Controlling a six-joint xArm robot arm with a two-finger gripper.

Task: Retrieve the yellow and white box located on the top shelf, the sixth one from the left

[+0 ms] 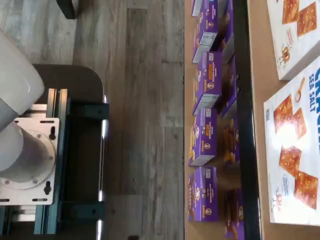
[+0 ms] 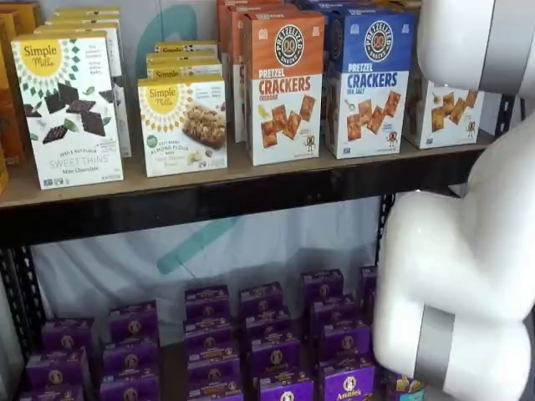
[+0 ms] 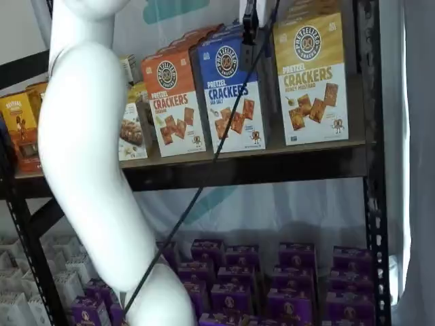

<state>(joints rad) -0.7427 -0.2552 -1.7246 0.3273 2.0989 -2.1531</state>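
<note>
the yellow and white box [image 3: 311,78] stands upright at the right end of the top shelf [image 3: 272,163], just beside the blue pretzel crackers box [image 3: 230,92], with the black upright [image 3: 370,102] close on its right; in a shelf view the white arm [image 2: 476,33] hides its upper part; the gripper [image 3: 249,20] hangs from above, near the blue box, side-on, so i cannot tell its state by sight; it reads as released; purple boxes [image 2: 267,334] fill the lower level; grey plank floor [image 1: 135,100] lies open before the shelves
</note>
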